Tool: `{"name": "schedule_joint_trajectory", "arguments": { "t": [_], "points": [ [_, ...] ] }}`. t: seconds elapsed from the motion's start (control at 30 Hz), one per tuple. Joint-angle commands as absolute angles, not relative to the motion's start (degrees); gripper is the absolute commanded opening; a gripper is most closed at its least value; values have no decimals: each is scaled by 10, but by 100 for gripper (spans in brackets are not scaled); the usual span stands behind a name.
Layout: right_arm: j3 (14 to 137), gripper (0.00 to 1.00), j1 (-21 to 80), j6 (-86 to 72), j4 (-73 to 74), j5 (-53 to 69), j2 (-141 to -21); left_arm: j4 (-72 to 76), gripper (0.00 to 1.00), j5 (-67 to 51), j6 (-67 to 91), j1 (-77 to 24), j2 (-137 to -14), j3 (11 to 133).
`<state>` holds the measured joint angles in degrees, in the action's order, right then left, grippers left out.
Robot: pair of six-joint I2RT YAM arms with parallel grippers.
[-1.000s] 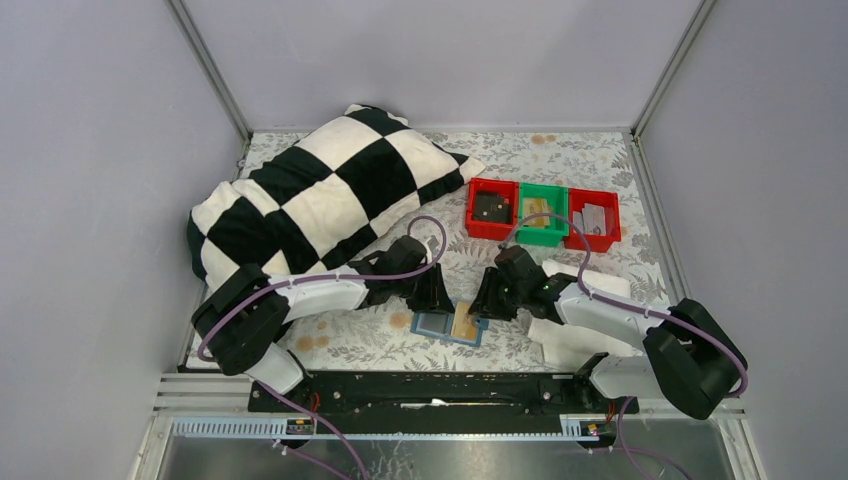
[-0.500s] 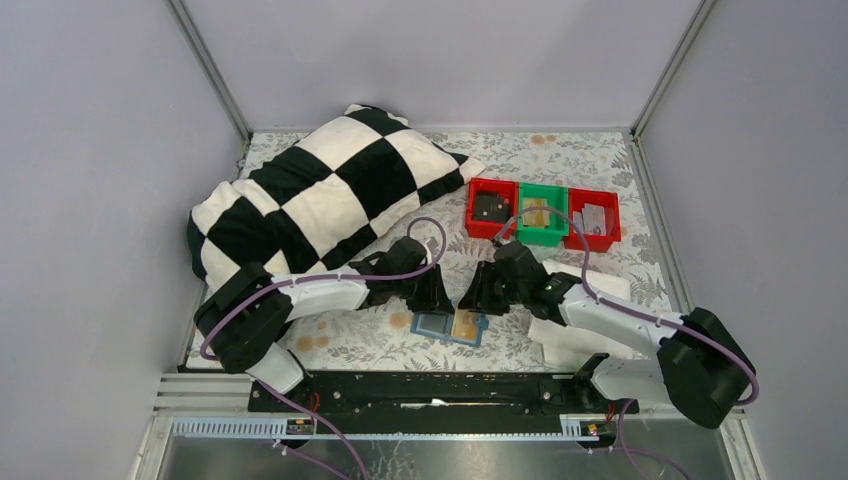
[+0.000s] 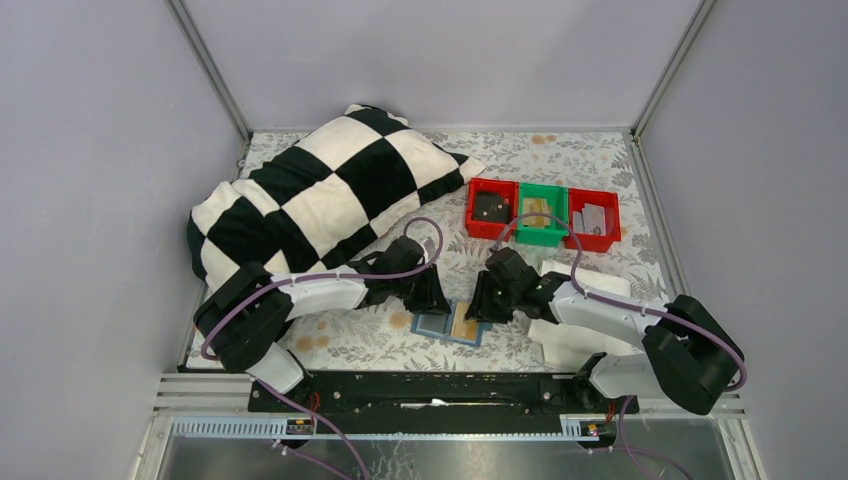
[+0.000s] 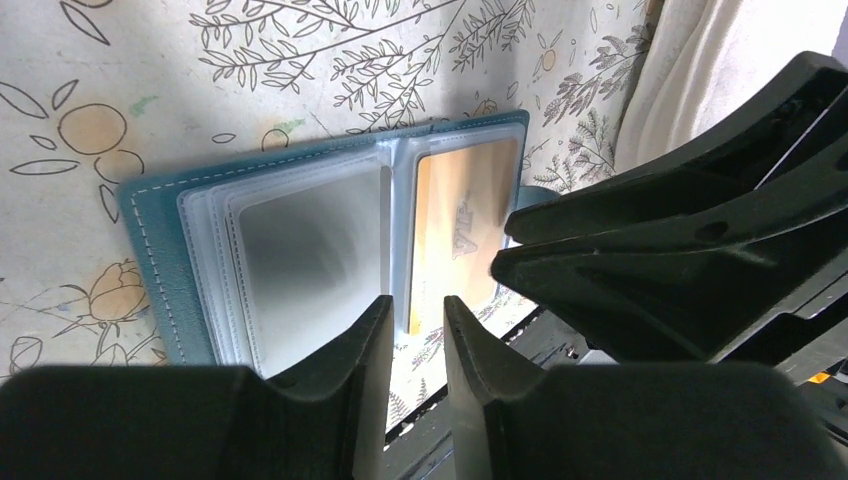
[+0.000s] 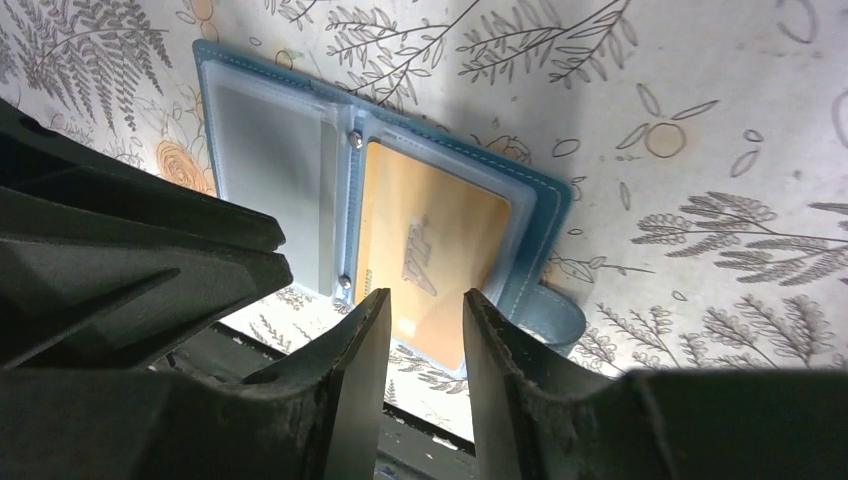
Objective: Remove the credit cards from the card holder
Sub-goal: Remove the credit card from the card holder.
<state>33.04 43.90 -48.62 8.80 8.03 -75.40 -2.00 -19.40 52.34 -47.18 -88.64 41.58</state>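
Pale lilac walls point(image 3: 440, 60), metal corner posts point(image 3: 210, 70), floral-print table cover point(image 3: 560, 160), black-and-white checked pillow point(image 3: 320, 195) at left.

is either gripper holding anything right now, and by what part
Nothing is held: left gripper and right gripper hover, jaws apart, over the open card holder, the gold card flat in its sleeve.

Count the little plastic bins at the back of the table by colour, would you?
Red bins: 2
Green bin: 1
Total: 3
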Motion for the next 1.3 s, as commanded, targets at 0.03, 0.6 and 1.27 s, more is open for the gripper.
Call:
{"name": "schedule_joint_trajectory", "arguments": {
  "t": [0.03, 0.6, 1.27],
  "points": [
    [324, 39, 443, -483, 121, 35, -727, -3, 28, -218, 515, -471, -891, 419],
    [312, 27, 442, -493, 81, 47, -748, 1, 30, -221, 497, -476, -920, 433],
    [312, 29, 443, -500, 60, 58, -730, -2, 30, -235, 501, -479, -904, 454]
  ]
}}
